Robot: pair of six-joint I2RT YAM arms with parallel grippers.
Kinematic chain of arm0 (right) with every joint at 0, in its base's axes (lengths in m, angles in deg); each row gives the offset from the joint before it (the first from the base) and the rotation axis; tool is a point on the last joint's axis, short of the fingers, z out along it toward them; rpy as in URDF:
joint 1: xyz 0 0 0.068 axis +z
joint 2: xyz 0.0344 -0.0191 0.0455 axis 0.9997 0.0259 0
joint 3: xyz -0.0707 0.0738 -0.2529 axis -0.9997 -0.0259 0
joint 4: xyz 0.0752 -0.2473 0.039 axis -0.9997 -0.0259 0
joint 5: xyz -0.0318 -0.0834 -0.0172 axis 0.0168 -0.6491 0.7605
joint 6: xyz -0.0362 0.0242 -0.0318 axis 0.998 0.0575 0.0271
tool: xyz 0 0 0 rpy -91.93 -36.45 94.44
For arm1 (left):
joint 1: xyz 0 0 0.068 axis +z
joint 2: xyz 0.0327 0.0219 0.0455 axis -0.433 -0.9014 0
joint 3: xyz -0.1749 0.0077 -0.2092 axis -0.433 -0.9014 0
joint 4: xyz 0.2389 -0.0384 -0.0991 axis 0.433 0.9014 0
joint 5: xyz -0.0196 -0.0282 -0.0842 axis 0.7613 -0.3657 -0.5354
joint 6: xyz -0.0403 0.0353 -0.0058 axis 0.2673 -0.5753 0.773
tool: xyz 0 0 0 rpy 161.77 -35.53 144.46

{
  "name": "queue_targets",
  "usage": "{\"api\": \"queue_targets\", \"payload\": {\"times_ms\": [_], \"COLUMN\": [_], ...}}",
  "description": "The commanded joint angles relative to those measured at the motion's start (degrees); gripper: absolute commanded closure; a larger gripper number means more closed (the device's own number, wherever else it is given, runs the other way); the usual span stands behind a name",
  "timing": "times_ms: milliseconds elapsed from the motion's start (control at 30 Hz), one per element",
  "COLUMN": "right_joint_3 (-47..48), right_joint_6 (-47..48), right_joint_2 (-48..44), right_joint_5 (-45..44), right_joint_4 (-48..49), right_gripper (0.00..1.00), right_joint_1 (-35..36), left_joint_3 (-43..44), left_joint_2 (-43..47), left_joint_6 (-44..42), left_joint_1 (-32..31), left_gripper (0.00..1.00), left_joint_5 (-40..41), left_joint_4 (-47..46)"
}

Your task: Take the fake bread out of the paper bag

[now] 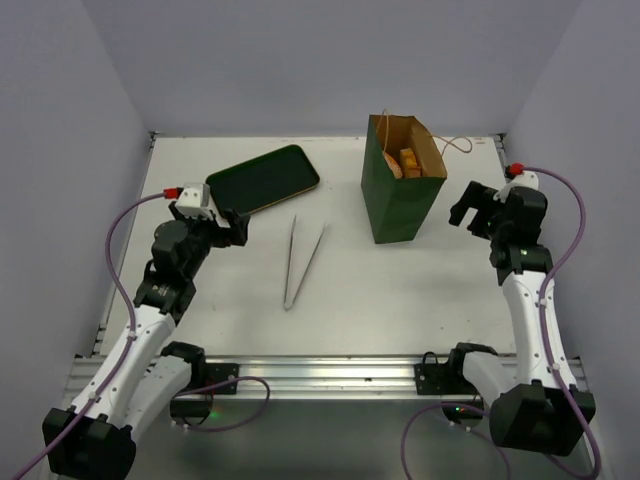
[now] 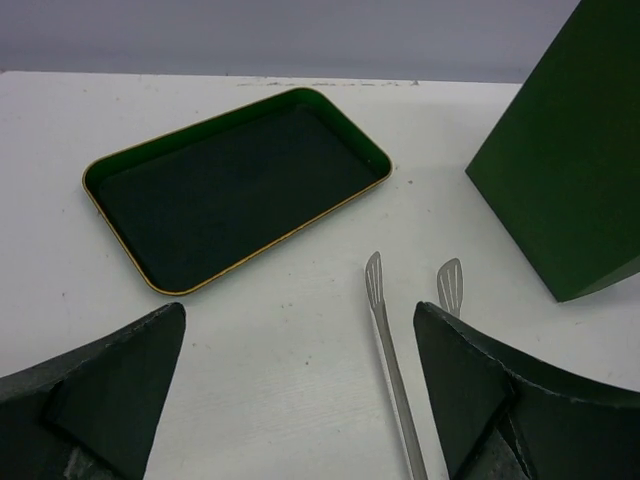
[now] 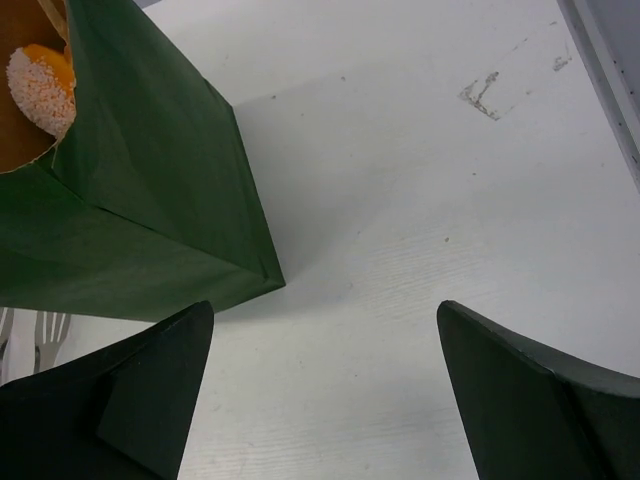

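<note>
The left fingers are spread wide and empty, with the green tray and the metal tongs on the table ahead of them. The right fingers are also released. The paper bag stands upright just ahead of them, with the fake bread inside.

Table: white, with scuff marks near its right edge.
Tray: dark green, gold-rimmed, lying flat and askew at far left.
Tongs: metal, lying mid-table, tips spread toward the far side.
Bag: dark green paper, standing upright at far right, top open.
</note>
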State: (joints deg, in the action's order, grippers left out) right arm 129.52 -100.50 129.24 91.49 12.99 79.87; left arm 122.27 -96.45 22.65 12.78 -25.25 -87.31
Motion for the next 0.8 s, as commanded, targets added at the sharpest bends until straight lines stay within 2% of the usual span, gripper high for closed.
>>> {"api": "queue_targets", "payload": {"times_ms": [0, 67, 167, 200, 233, 267, 300, 467, 600, 667, 700, 767], "right_joint_3": [0.92, 0.74, 0.83, 2.31, 3.72, 5.73, 9.50, 16.38, 26.19, 30.17, 32.97, 34.84], "right_joint_6": [0.08, 6.04, 18.24, 22.63, 31.72, 34.95, 36.55, 30.70, 18.58, 11.19, 8.81, 3.44], "right_joint_2": [-0.50, -1.03, -2.79, -2.97, -2.45, -1.92, -0.69, 3.26, 12.04, 17.30, 18.55, 21.80], "right_joint_5": [1.99, 7.43, 24.72, 35.74, 39.59, 41.19, 38.08, 28.56, 27.41, 24.09, 22.50, 20.04], "right_joint_4": [1.45, 2.24, 1.90, 1.02, -4.12, -7.13, -9.16, -7.96, -7.78, -7.52, -6.90, -3.48], "right_gripper": [0.01, 0.01, 0.01, 0.01, 0.01, 0.01, 0.01, 0.01, 0.01, 0.02, 0.03, 0.13], "right_joint_1": [0.12, 0.03, 0.12, 0.21, 0.47, 0.91, 1.52, 2.23, 2.14, 2.14, 2.14, 2.14], "left_joint_3": [2.71, 2.71, 2.71, 2.71, 2.89, 2.89, 3.06, 3.24, 3.24, 3.15, 3.24, 3.33], "left_joint_2": [-0.18, -0.44, -0.79, -0.88, -1.23, -1.41, -1.58, -2.64, -2.81, -2.90, -2.99, -3.25], "left_joint_6": [-1.30, -1.30, -1.39, -1.39, -1.47, -1.56, -1.56, -1.91, -2.26, -2.27, -2.27, -2.44], "left_joint_1": [-0.04, -0.04, -0.04, -0.04, -0.04, -0.04, -0.04, -0.04, -0.04, -0.04, -0.04, -0.04], "left_gripper": [0.00, 0.00, 0.00, 0.00, 0.00, 0.00, 0.00, 0.00, 0.00, 0.00, 0.00, 0.00], "left_joint_5": [-1.93, -2.46, -3.25, -3.42, -3.95, -4.13, -4.65, -5.27, -5.27, -5.27, -5.27, -5.36], "left_joint_4": [-0.64, -0.55, -0.46, -0.37, -0.37, -0.29, -0.20, -0.11, -0.02, -0.02, -0.02, -0.02]}}
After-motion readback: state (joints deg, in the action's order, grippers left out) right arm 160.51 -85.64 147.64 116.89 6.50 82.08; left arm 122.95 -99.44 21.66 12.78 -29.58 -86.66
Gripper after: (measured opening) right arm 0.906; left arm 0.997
